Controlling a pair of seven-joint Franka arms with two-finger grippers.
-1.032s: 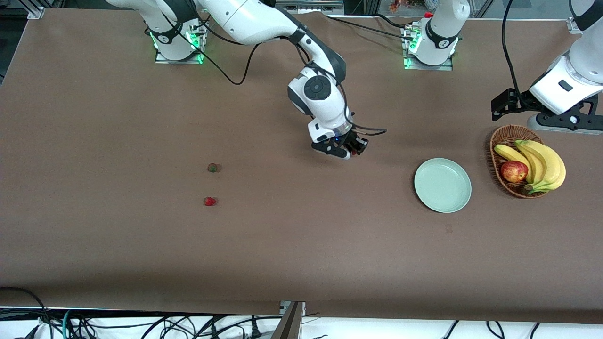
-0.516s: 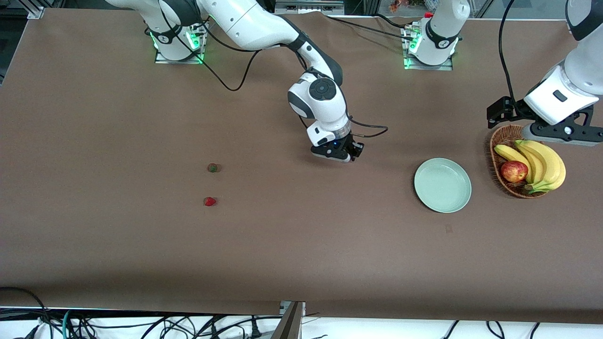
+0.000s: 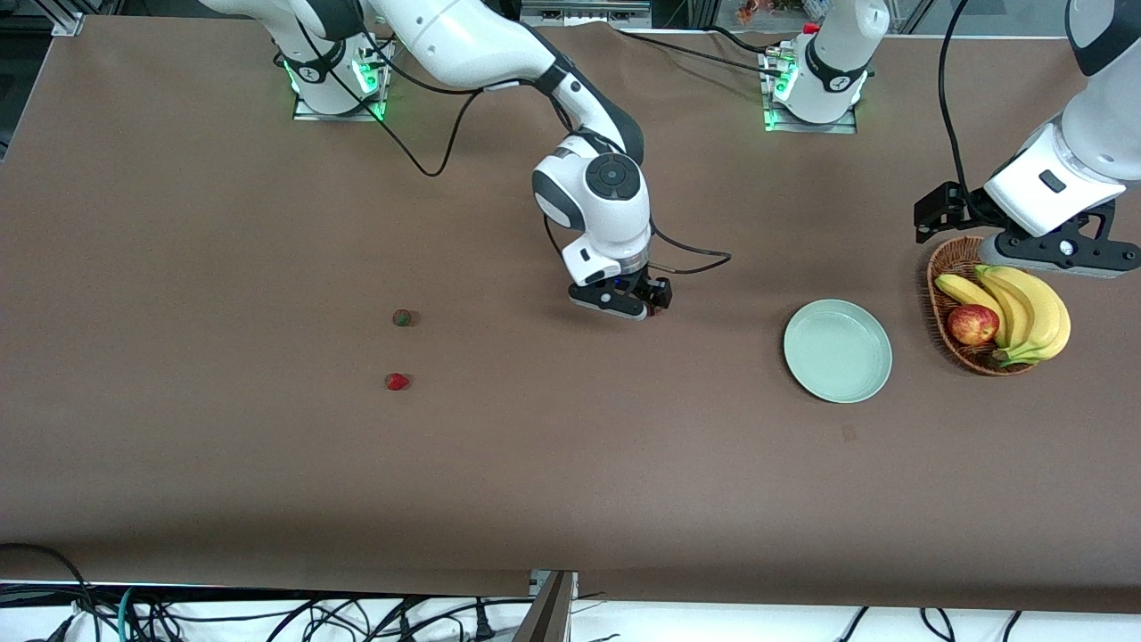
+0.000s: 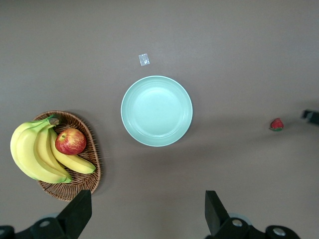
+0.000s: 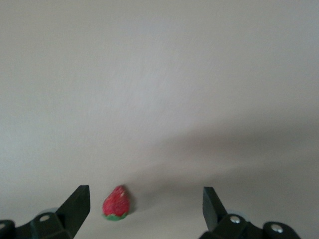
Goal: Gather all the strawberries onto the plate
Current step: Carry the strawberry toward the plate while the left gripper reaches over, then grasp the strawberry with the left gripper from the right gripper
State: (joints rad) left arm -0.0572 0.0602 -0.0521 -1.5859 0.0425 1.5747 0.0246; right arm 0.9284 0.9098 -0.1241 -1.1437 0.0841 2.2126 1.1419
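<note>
Right wrist view: right claw [image 5: 142, 209] spread wide, empty; strawberry [image 5: 115, 202] apparently lies on counter [image 3: 535, 464], short of plate [image 3: 838, 350]. Left claw [image 4: 147, 211] open over basket [image 3: 949, 267]. Next: re-grasp, carry to plate.

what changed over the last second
The right gripper moved level over the table between the plate and the two loose strawberries, opened, and let go of its strawberry, now on the table short of the plate. The left gripper shifted slightly above the basket. Everything else stayed put.
</note>
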